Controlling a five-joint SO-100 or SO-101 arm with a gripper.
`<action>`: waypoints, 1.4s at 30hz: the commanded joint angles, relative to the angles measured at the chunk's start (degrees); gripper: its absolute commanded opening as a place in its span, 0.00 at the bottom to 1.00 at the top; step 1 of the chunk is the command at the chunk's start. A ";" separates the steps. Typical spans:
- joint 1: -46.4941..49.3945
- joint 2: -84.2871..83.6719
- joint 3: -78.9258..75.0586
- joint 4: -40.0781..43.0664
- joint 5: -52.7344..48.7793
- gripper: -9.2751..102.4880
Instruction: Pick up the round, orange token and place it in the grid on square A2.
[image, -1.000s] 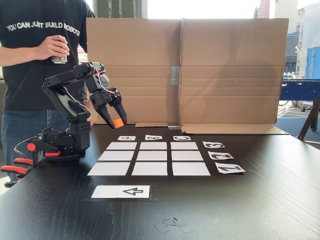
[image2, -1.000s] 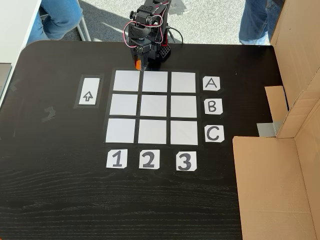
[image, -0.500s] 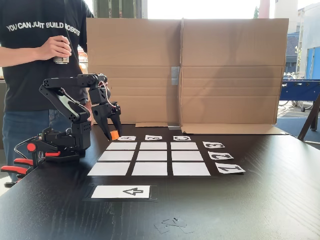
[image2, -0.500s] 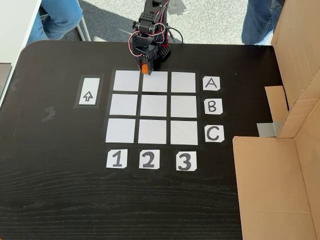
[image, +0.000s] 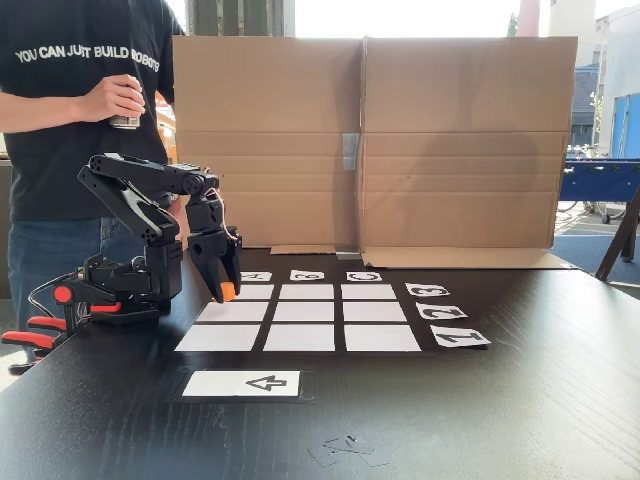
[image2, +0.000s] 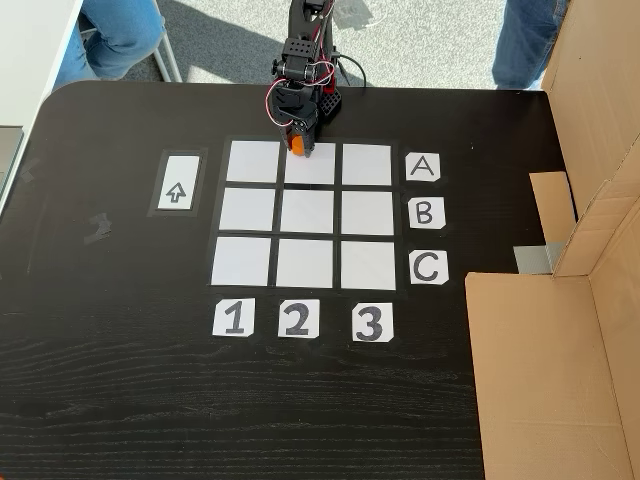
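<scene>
The orange token (image: 228, 291) (image2: 297, 143) is pinched between my gripper's (image: 222, 296) (image2: 297, 147) black fingers, which point straight down. In the top-down fixed view it hangs over the edge of square A2 (image2: 311, 168) nearest the arm's base. The side-on fixed view shows it low over the left side of the grid (image: 306, 312), just above square A2 (image: 232, 312). Whether the token touches the paper I cannot tell. The grid (image2: 310, 211) has letter cards A, B, C and number cards 1, 2, 3 along two sides.
A white arrow card (image: 243, 383) (image2: 177, 192) lies beside the grid. A tall cardboard box (image: 460, 140) (image2: 560, 330) walls off one table side. A person (image: 80, 100) holding a can stands behind the arm's base (image: 130, 285). Red clamp handles (image: 30, 335) stick out at the table edge.
The arm has stretched forward and come down, carrying the token from high beside the base to low over the grid's near edge. The gripper stayed shut on it.
</scene>
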 joint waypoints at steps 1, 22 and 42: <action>-1.14 -0.18 0.70 -0.88 -0.62 0.08; 0.88 0.35 3.25 -2.72 1.14 0.44; 8.00 4.04 1.93 -3.78 3.52 0.76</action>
